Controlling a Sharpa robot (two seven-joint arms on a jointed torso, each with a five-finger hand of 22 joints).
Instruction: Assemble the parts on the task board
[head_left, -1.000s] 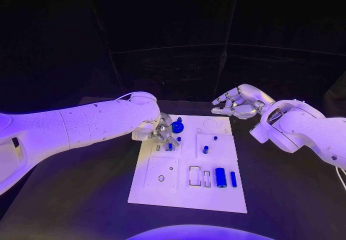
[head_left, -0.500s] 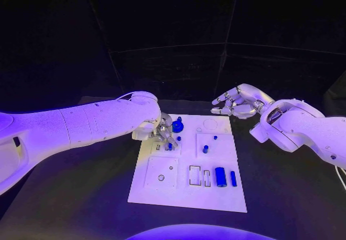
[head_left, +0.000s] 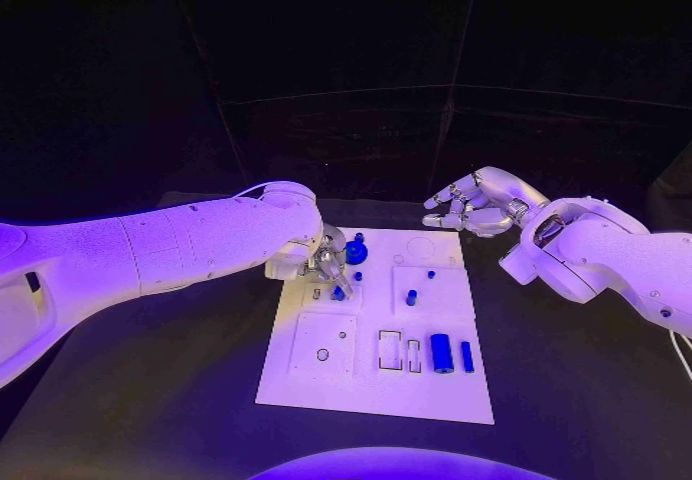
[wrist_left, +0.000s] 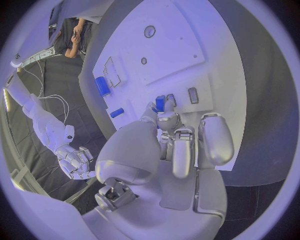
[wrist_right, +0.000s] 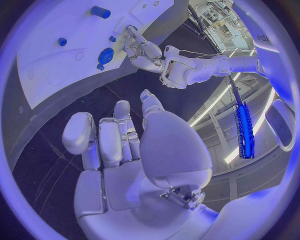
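Task board: the flat white rectangular task board (head_left: 378, 375) lies in the middle of the black worktop (head_left: 159, 400), with shallow slots and recesses cut into its face.

Left hand: the silver many-fingered left hand (head_left: 326, 262) is low over the board's far left part, its fingers (wrist_left: 167, 120) drawn together and pointing down at the board.

Part at the fingers: a small blue peg (wrist_left: 160, 103) sits right at the left fingertips, by a row of small slots; the wrist view shows a fingertip touching it, but I cannot tell whether it is truly pinched or only touched.

Round blue part: a dark blue round knob-like part (head_left: 355, 254) stands on the board just beside the left hand, on its far side.

Middle parts: a short blue peg (head_left: 411, 298) stands near the board's centre, well apart from the left fingers, with a smaller blue piece (head_left: 430, 275) just beyond it.

Near parts: a thick blue cylinder (head_left: 441, 354) and a thinner blue rod (head_left: 466, 357) lie side by side in the board's near right part, beside two narrow rectangular slots.

Right hand: the silver right hand (head_left: 470, 207) hangs above the worktop past the board's far right corner, fingers loosely curled and apart, nothing in them and touching no part.
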